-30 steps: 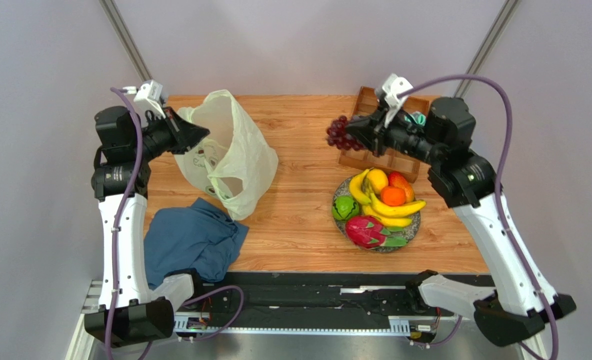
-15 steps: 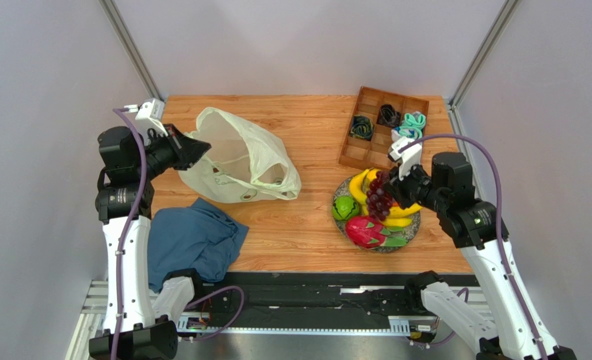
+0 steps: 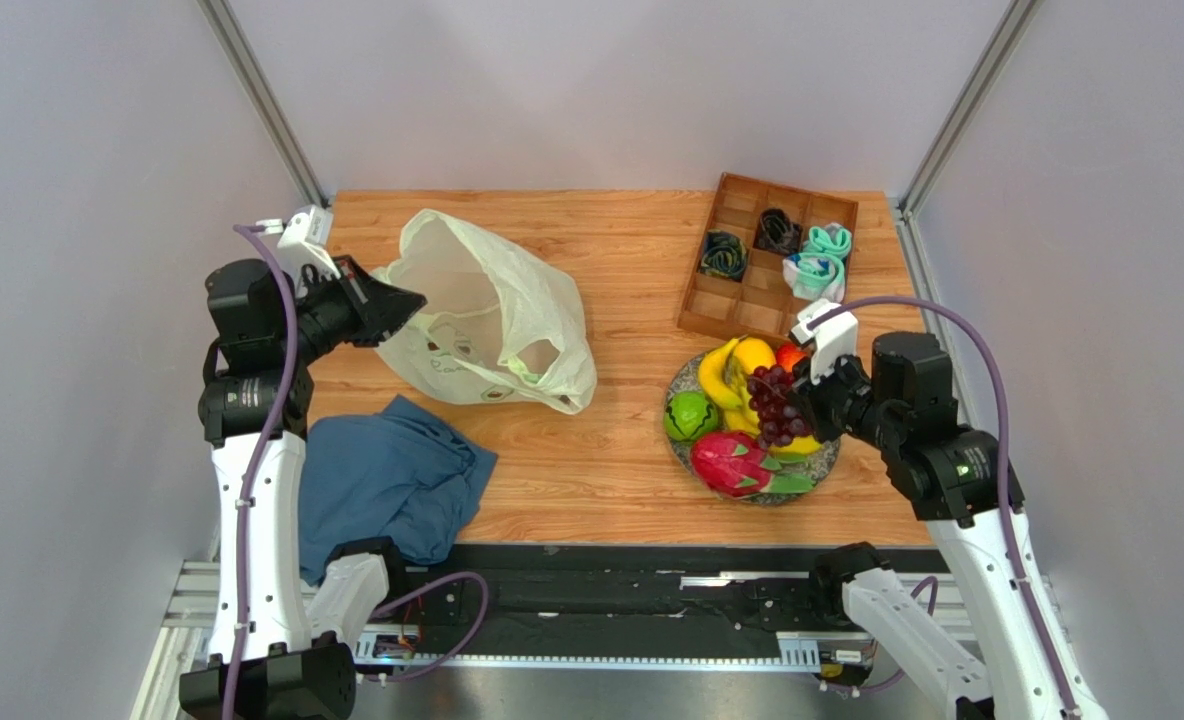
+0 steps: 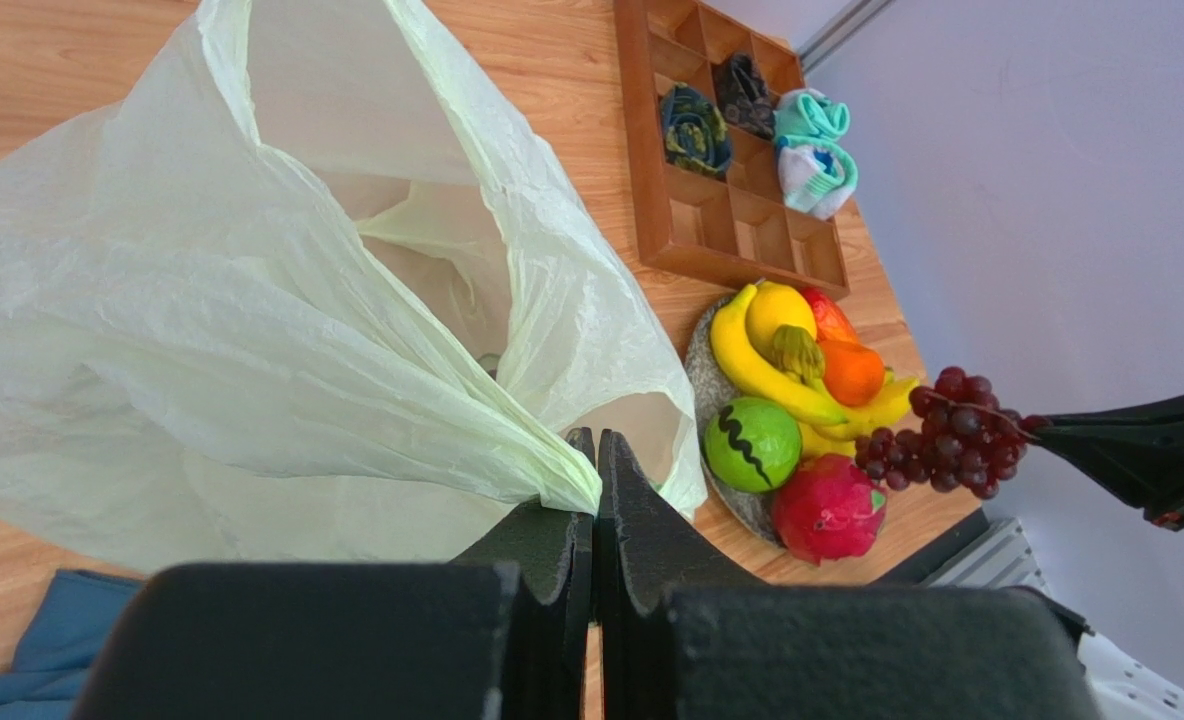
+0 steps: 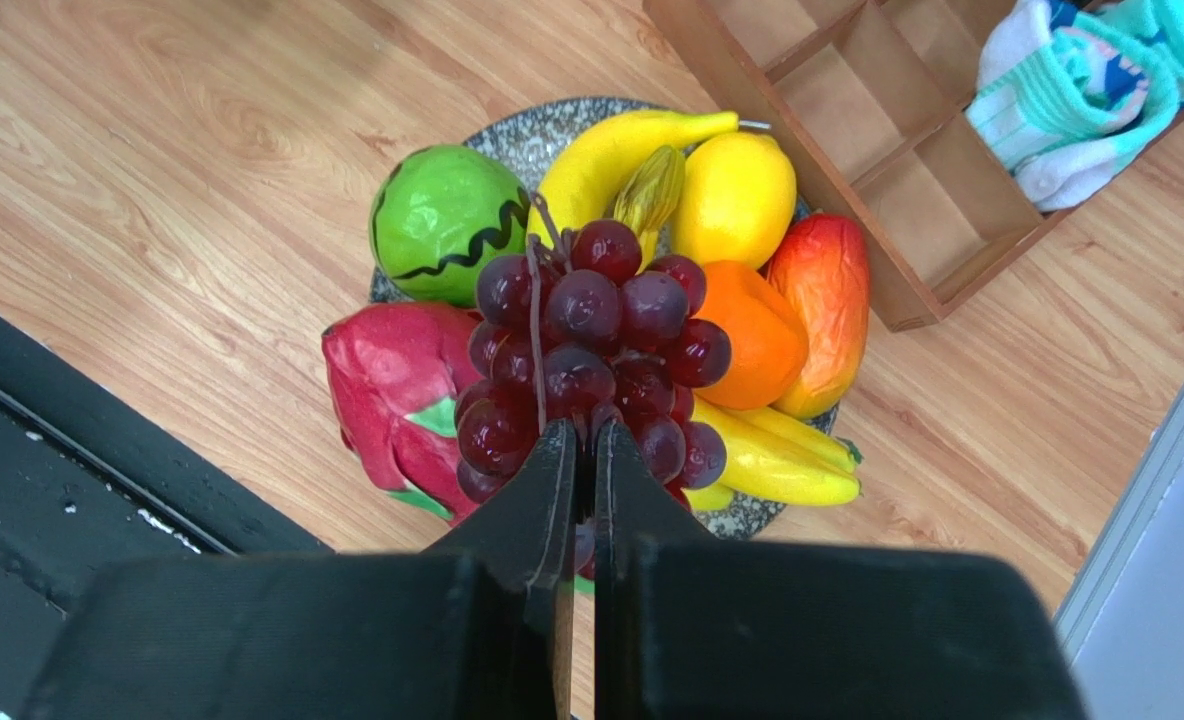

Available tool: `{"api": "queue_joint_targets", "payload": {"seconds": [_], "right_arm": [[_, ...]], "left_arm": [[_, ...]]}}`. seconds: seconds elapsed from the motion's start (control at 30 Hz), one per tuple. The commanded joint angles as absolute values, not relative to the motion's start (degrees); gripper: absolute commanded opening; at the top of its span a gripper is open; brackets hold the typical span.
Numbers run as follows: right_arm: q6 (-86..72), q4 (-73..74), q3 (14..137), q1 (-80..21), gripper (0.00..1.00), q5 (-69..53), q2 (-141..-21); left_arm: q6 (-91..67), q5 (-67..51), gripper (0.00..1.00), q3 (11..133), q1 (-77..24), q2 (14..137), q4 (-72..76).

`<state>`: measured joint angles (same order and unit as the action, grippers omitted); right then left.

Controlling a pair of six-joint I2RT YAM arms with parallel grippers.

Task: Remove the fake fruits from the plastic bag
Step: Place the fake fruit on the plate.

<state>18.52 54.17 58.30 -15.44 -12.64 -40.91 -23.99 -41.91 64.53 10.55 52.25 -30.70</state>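
A wood-grain tabletop (image 3: 613,450) walled by plain grey panels carries everything. The left fingers (image 4: 610,473) are pressed together on a fold of the plastic bag's (image 3: 478,308) rim. They hold it up, so its mouth gapes upward. The part of the inside that shows looks empty, though its folds hide some of it.

The right fingers (image 5: 558,465) pinch the stem end of the dark grapes (image 5: 591,353), and the bunch hangs just ahead of their tips. Directly beneath is a speckled plate (image 5: 531,135) already crowded with a green watermelon (image 5: 445,222), a pink dragon fruit (image 5: 395,398), bananas (image 5: 621,150), a lemon (image 5: 733,195) and an orange (image 5: 756,338).

The step in hand looks like the set-down of the grapes, probably the last fruit out of the bag. The next move calls for lowering the bunch onto the heap below the fingers and then spreading them. The grapes should settle in the hollow between dragon fruit and orange, since the pile leaves little flat room and they could slide off.
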Motion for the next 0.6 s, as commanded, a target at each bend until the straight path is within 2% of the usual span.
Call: {"api": "queue_joint_targets", "payload": {"seconds": [0.0,0.43,0.47,0.5,0.53,0.57], "right_arm": [[20.2,50.9,57.4,-15.1,0.00,-11.0,-43.5],[17.1,38.9,59.1,-15.2,0.00,-14.9,-57.9],[16.8,38.3,59.0,-15.2,0.03,-14.8,-59.1],[16.7,38.1,59.0,-15.1,0.14,-14.5,-59.6],[16.4,38.1,59.1,-15.1,0.39,-14.0,-59.9],[15.0,37.9,59.3,-15.2,0.45,-12.1,-60.1]], "left_arm": [[-24.7,-42.8,0.00,64.7,10.8,51.9,-28.4],[-24.5,-42.5,0.00,64.1,10.9,50.9,-29.6],[-24.4,-42.5,0.00,64.1,10.9,50.9,-29.9],[-24.5,-42.5,0.00,64.1,10.9,50.9,-30.0],[-24.5,-42.5,0.00,64.2,10.9,50.9,-30.1],[-24.6,-42.5,0.00,64.1,10.9,50.8,-30.1]]}}
